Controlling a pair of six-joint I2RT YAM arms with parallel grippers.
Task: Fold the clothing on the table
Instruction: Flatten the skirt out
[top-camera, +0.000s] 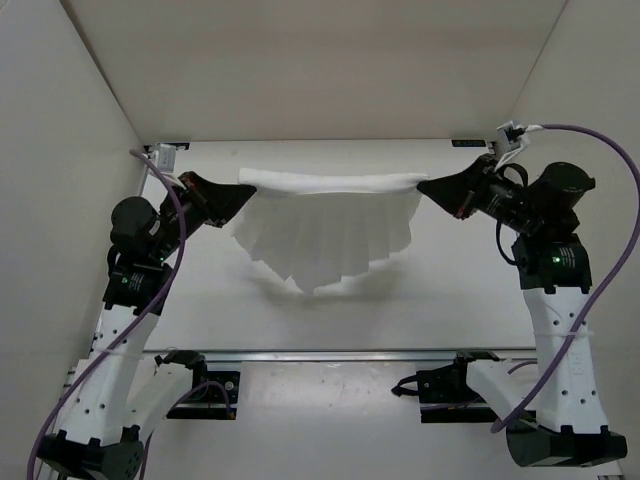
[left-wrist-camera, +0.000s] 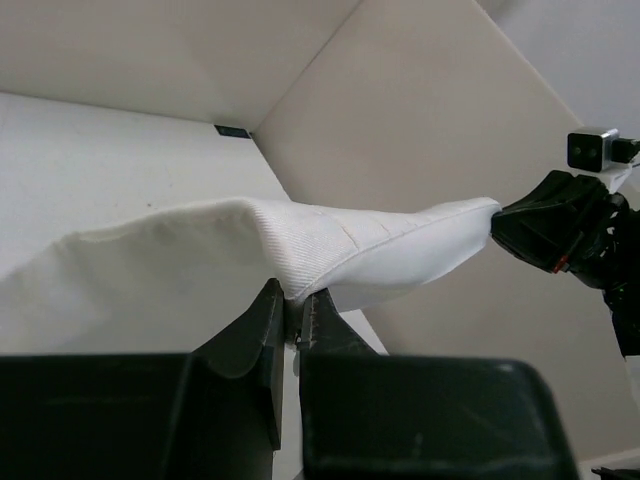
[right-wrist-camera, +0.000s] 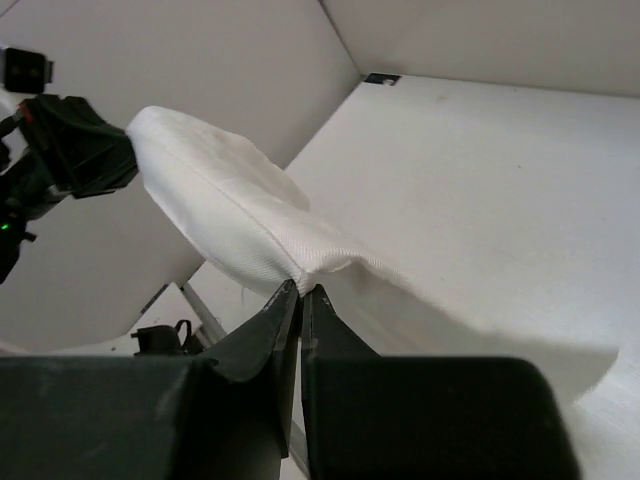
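The white clothing (top-camera: 325, 235) hangs in the air above the table (top-camera: 470, 290), stretched between both arms, its top edge taut and its pleated lower part drooping to a point. My left gripper (top-camera: 240, 190) is shut on the clothing's left upper corner; in the left wrist view the cloth (left-wrist-camera: 300, 245) is pinched between the jaws of the left gripper (left-wrist-camera: 295, 300). My right gripper (top-camera: 422, 187) is shut on the right upper corner, and the cloth (right-wrist-camera: 240, 220) runs from the right gripper (right-wrist-camera: 300, 292) away to the other arm.
White walls (top-camera: 80, 110) enclose the table on the left, right and back. A metal rail (top-camera: 330, 354) runs along the near edge, with the arm bases (top-camera: 440, 385) bolted just on the near side of it. The clothing's shadow (top-camera: 300, 292) falls on the table.
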